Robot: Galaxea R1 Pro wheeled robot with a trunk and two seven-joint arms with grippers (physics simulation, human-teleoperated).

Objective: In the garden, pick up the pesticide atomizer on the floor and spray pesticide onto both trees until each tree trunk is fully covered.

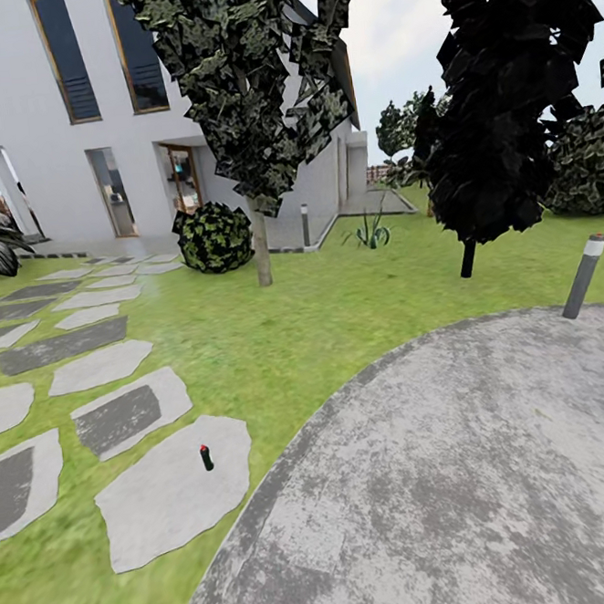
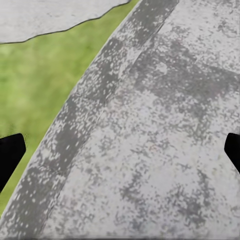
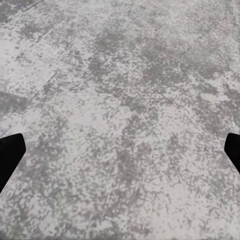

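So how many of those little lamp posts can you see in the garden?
2. One lamp post stands tilted at the edge of the grey paved circle on the right. The other lamp post is far off, beside the white house. More may be hidden behind bushes.

place: home garden | signs: white house (image 1: 58,131), grass lawn (image 1: 277,332), stone slab path (image 1: 172,496), trees (image 1: 247,87), round bush (image 1: 212,238), lamp post (image 1: 584,275), grey paved circle (image 1: 463,471)

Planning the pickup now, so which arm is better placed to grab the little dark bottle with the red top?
Probably left. The small dark red-topped bottle stands on a pale stone slab left of centre, and the left wrist view shows grass and a slab edge; the right's shows paving. Both end effectors are open.
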